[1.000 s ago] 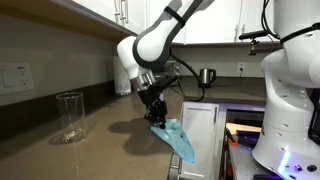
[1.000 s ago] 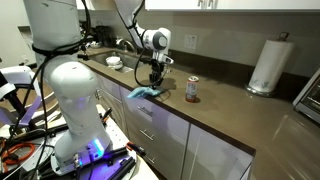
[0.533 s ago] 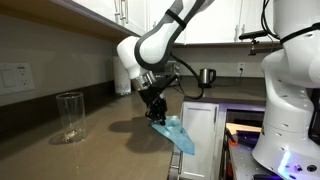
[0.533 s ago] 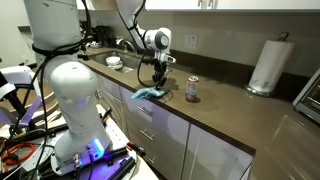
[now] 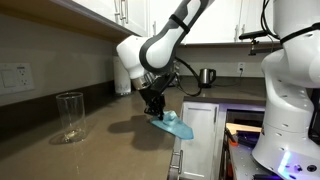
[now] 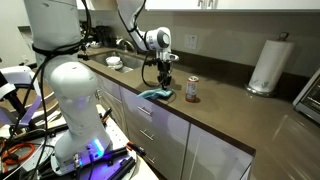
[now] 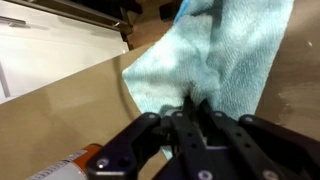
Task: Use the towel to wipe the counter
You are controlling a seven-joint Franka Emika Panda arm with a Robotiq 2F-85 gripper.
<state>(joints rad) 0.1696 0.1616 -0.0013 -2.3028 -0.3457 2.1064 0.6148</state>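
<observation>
A light blue towel (image 5: 173, 124) lies partly on the brown counter (image 5: 100, 135) near its front edge and hangs a little over it; it also shows in an exterior view (image 6: 156, 94) and fills the top of the wrist view (image 7: 210, 55). My gripper (image 5: 155, 108) (image 6: 162, 84) points down and is shut on a pinched fold of the towel (image 7: 187, 103).
A clear glass (image 5: 70, 116) stands on the counter. A soda can (image 6: 191, 89) stands close to the towel, a paper towel roll (image 6: 267, 66) farther along. A bowl (image 6: 114, 62) and a sink faucet are at the far end. White cabinet drawers (image 6: 150, 125) sit below the counter edge.
My gripper has pulled the towel up and inward from over the counter's edge; less of it hangs down now.
</observation>
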